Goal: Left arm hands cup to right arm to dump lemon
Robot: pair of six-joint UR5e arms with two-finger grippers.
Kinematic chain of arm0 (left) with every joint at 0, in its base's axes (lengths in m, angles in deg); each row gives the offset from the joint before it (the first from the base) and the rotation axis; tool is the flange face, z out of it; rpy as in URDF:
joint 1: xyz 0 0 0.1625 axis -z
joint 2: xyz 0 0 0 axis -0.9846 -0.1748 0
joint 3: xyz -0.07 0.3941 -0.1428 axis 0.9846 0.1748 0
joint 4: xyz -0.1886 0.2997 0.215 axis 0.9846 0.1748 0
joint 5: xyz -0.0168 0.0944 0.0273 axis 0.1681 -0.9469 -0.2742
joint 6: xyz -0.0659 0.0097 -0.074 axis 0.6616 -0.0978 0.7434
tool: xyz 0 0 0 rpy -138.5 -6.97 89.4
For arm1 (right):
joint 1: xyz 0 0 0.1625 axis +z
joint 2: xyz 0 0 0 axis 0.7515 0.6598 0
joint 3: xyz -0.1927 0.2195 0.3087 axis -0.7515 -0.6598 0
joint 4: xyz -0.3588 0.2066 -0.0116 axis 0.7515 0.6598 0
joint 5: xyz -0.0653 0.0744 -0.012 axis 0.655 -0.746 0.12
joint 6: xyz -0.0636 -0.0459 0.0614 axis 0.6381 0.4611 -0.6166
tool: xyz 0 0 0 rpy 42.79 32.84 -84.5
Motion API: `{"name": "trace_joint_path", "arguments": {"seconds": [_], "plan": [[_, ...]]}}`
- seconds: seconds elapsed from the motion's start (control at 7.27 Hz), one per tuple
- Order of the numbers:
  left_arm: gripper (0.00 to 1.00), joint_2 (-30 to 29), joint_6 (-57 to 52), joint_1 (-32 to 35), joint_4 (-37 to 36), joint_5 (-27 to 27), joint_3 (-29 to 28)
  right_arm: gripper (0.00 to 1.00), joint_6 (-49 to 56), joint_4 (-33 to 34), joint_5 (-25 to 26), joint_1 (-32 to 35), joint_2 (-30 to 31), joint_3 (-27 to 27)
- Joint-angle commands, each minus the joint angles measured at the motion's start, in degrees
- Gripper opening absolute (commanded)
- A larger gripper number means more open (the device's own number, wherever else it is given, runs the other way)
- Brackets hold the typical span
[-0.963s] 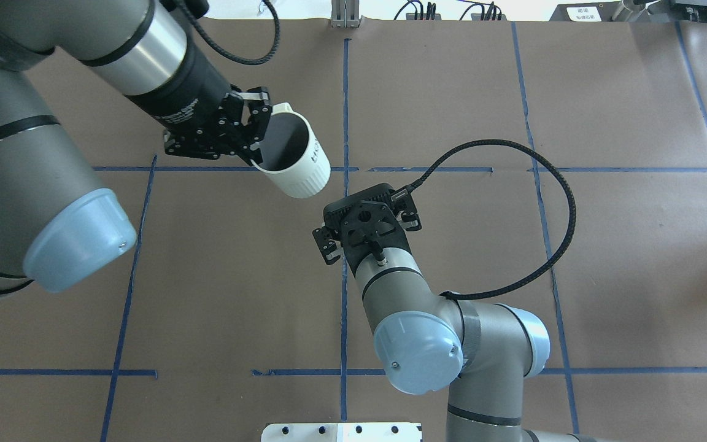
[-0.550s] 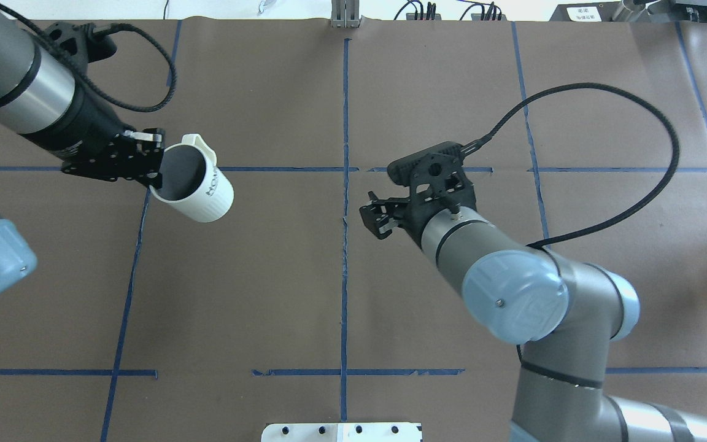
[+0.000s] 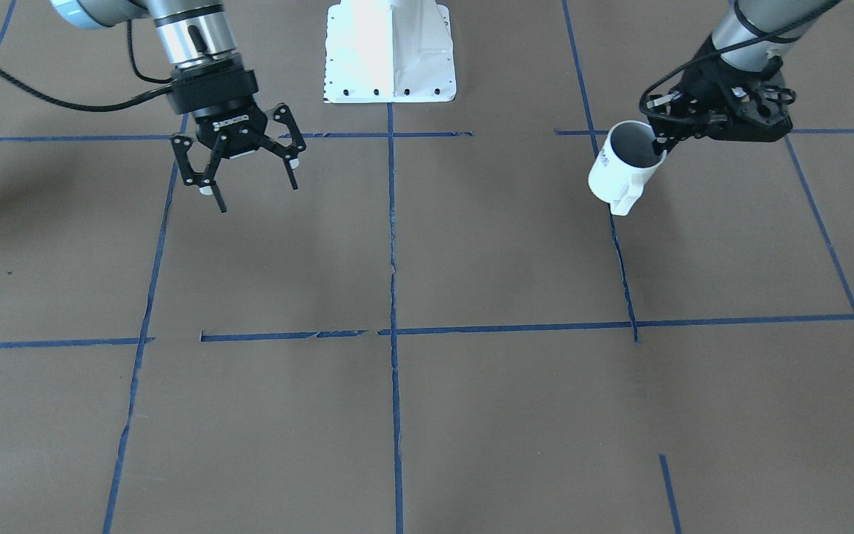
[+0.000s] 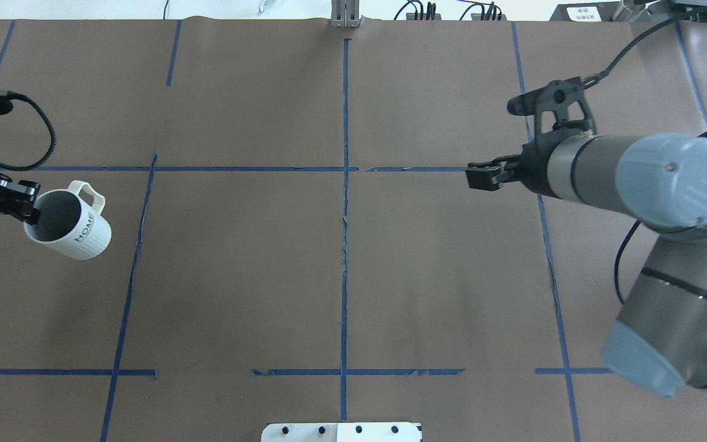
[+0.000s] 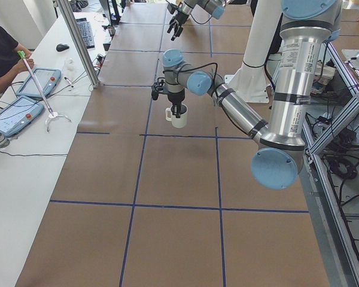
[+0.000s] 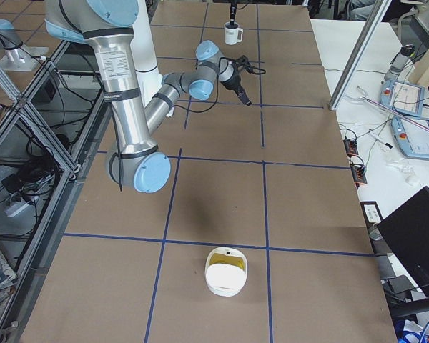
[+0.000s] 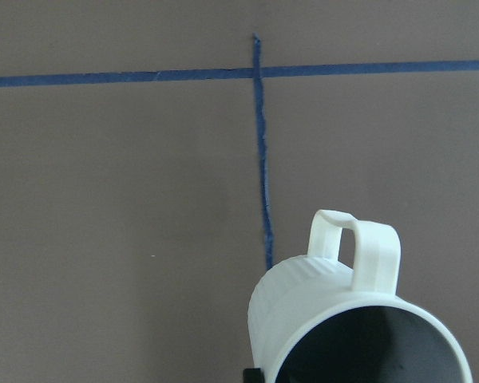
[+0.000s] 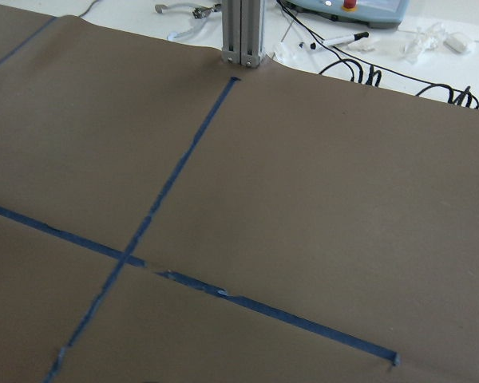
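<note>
L gripper (image 3: 663,139) clamped on cup (image 4: 74,232) rim, cup tilted, at far left. R gripper (image 3: 253,187) fingers spread, empty, well apart at right.

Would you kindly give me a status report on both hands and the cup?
Left hand shut on cup rim. Right hand open, empty. Hands wide apart, nothing between them.

The cup (image 4: 80,236) looks like glossy white ceramic, ribbed outside, matt grey inside. Matt brown paper covers the tabletop (image 4: 237,276), crossed by blue tape (image 4: 344,276). The right arm (image 4: 666,178) is satin grey metal.
</note>
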Motion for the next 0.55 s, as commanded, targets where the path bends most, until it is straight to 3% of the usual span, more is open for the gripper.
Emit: {"name": "trace_joint_path", "arguments": {"seconds": [0.0,0.28,0.41], "plan": [[0.0,3.78,-5.58,3.31,3.0,0.06,-3.08,1.0,7.45,0.26,-17.18,12.57,6.16,-1.34],[0.0,5.89,-5.61,4.29,17.36,0.06,-12.71,1.0,10.63,1.4,-31.19,22.78,11.35,-4.77],[0.0,5.99,-5.18,5.34,21.0,0.15,-16.94,1.0,16.05,5.75,-38.03,27.88,12.59,-5.3]]}}
